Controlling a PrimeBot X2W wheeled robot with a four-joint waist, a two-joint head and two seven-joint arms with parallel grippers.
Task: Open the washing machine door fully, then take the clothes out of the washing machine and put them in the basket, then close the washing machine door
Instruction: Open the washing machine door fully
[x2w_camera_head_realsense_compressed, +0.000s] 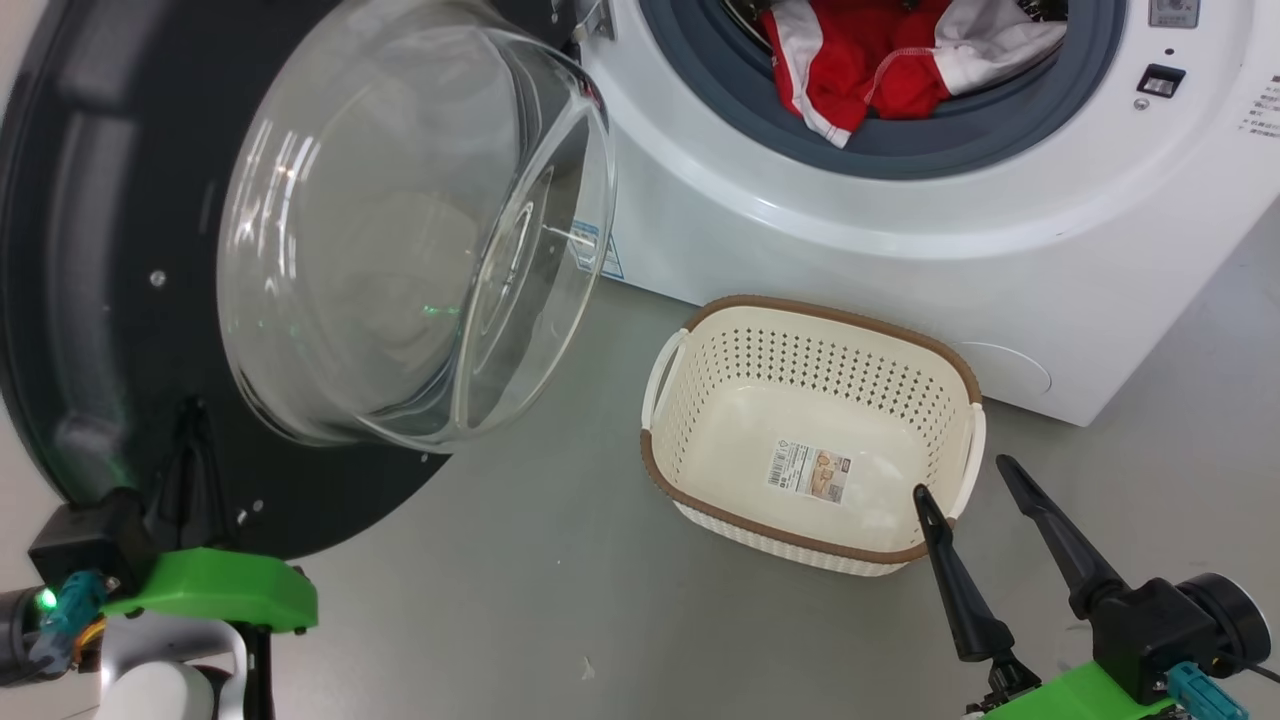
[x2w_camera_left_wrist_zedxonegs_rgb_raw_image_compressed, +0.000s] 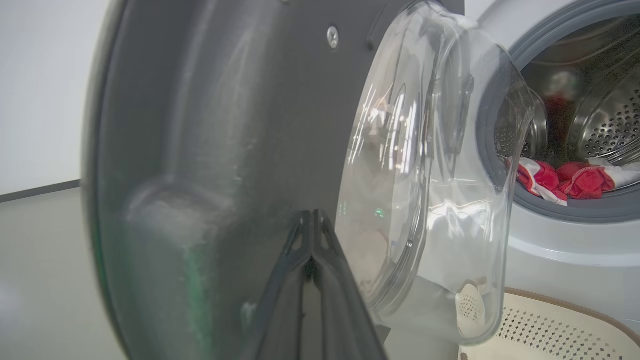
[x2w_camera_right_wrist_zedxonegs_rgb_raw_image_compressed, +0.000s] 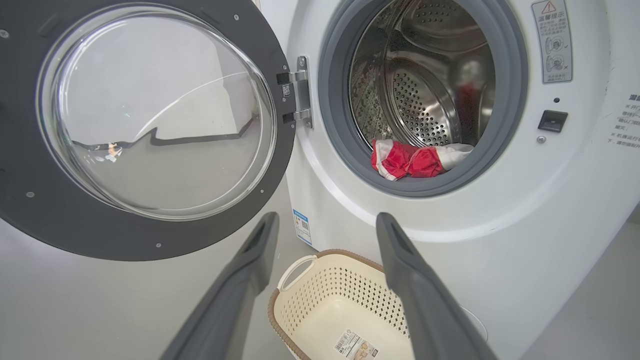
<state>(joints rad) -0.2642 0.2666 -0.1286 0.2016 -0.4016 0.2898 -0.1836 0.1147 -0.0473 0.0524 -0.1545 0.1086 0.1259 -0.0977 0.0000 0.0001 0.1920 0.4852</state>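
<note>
Door (x2w_camera_head_realsense_compressed: 90, 300) open | left gripper (x2w_camera_left_wrist_zedxonegs_rgb_raw_image_compressed: 312, 216) closed on nothing | right gripper (x2w_camera_right_wrist_zedxonegs_rgb_raw_image_compressed: 326, 220) spread, empty | basket sticker (x2w_camera_right_wrist_zedxonegs_rgb_raw_image_compressed: 356, 346): barcode

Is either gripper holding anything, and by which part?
Nothing is held: left gripper shut, tips at the black rim of the washing machine door; right gripper open, empty.

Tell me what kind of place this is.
Probably a laundry area: a big white front-loading washing machine with red-and-white clothes in its steel drum, and a cream perforated plastic basket on the grey floor.
</note>
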